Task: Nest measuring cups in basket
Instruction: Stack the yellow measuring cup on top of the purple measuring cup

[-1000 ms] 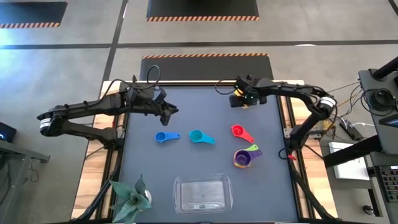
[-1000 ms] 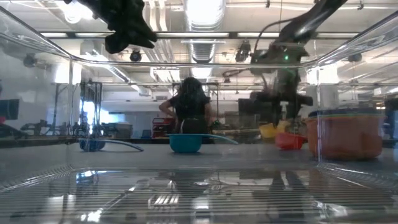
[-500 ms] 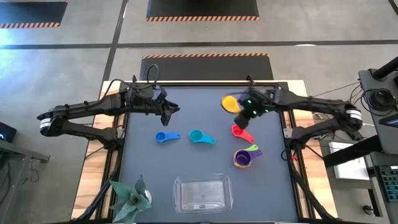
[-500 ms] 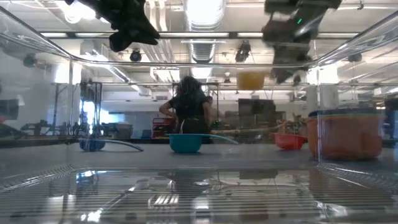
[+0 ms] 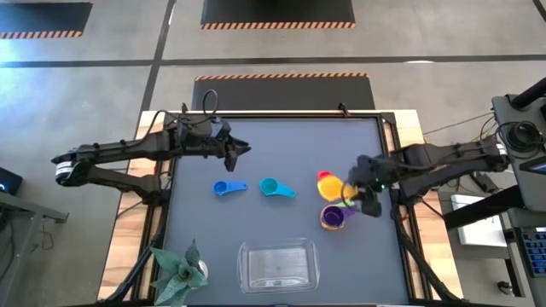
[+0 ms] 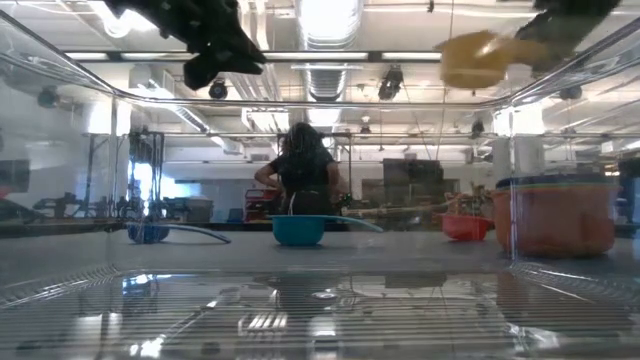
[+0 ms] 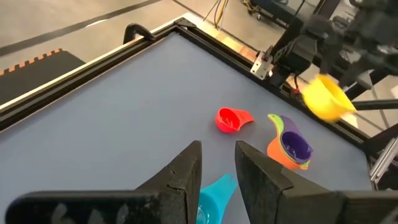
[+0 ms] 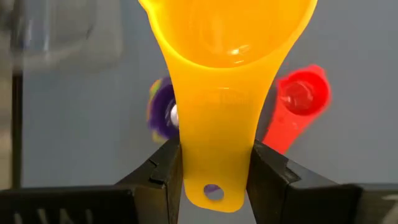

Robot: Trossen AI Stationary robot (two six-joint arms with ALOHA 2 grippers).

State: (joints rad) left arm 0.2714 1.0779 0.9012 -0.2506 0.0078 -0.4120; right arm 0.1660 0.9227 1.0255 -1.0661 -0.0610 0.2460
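Observation:
My right gripper (image 5: 352,189) is shut on the yellow cup (image 5: 333,186) and carries it high over the table, above the red cup (image 5: 323,177) and just far of the stacked purple, orange and green cups (image 5: 334,216). The blue cup (image 5: 226,188) and the teal cup (image 5: 273,188) rest on the mat at mid-table. The clear basket (image 5: 277,264) sits at the near edge. My left gripper (image 5: 240,149) hovers over the far left of the mat, its fingers a little apart and holding nothing. My right gripper pinches the yellow cup's flat handle (image 8: 214,149) between its two fingers (image 8: 163,174), close to the handle's free end with the hole. The fingers lie along the handle. The cup is lifted clear of the table, its bowl (image 8: 230,25) pointing away from the gripper.
A green-leaved toy plant (image 5: 179,275) stands at the near left corner. The mat's raised frame (image 5: 388,153) runs along the right side. Bare mat lies between the cups and the basket. A person (image 6: 305,170) stands in the room beyond the table.
My right gripper has lifted the yellow cup off the mat at the far right and carried it up and toward the near edge, to above the red cup and the stacked cups.

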